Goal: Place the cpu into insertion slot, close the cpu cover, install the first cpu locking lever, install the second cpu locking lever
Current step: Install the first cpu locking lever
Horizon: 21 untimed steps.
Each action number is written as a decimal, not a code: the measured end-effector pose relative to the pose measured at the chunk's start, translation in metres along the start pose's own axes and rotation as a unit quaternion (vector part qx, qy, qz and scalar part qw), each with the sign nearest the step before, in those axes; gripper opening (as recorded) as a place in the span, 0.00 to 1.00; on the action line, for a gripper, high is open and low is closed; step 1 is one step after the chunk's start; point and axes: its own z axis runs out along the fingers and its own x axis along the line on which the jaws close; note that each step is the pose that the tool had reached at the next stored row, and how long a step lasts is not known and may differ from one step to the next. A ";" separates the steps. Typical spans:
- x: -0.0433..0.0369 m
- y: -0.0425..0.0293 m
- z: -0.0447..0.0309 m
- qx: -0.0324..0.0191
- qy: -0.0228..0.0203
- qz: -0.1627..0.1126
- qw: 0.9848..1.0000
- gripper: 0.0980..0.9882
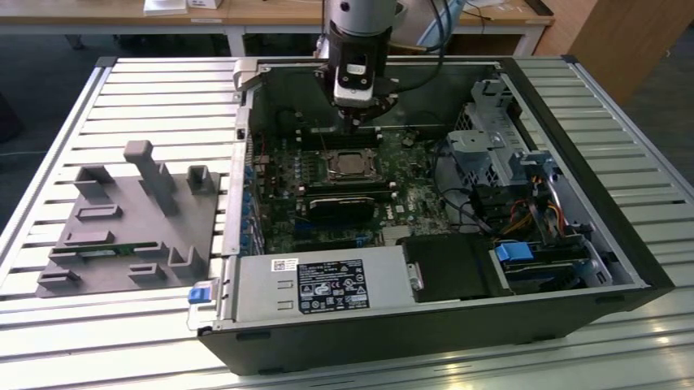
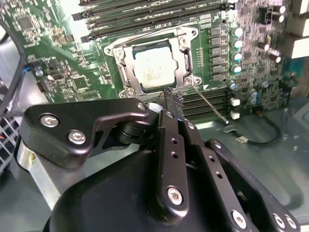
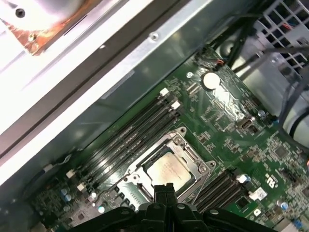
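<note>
the end effector (image 1: 356, 122) hangs inside the open computer case (image 1: 607, 244), which lies on its side on the slatted metal counter (image 1: 152, 89). in both wrist views its two dark fingers are pressed together with nothing between them, and the tips (image 2: 170, 99) sit just beside the socket, over the edge of the nearest bank of memory slots (image 2: 207, 99). whether the tips touch anything below cannot be told.

the cpu (image 2: 153, 70) lies flat in the insertion slot (image 2: 116, 53) on the green motherboard (image 2: 63, 63), its silvery top facing up. the cpu cover (image 2: 186, 58) is folded down around it, and the chip shows through the square cut-out. one thin metal lever (image 2: 210, 104) stands out at an angle from a corner of the socket and crosses the memory slots close to the fingertips. a second thin rod (image 2: 149, 38) runs along the opposite edge of the cover; whether it is latched cannot be told.

on the exterior view's left, a grey fixture plate (image 1: 119, 236) with upright posts rests on the counter beside the case. a silver power supply (image 1: 314, 280) fills the near edge of the case.
</note>
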 end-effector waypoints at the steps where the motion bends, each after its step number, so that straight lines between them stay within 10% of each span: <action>1: 0.0000 0.0000 0.0000 0.000 0.000 -0.007 1.000 0.01; 21: 0.0000 0.0000 0.0000 0.003 0.003 -0.100 0.995 0.01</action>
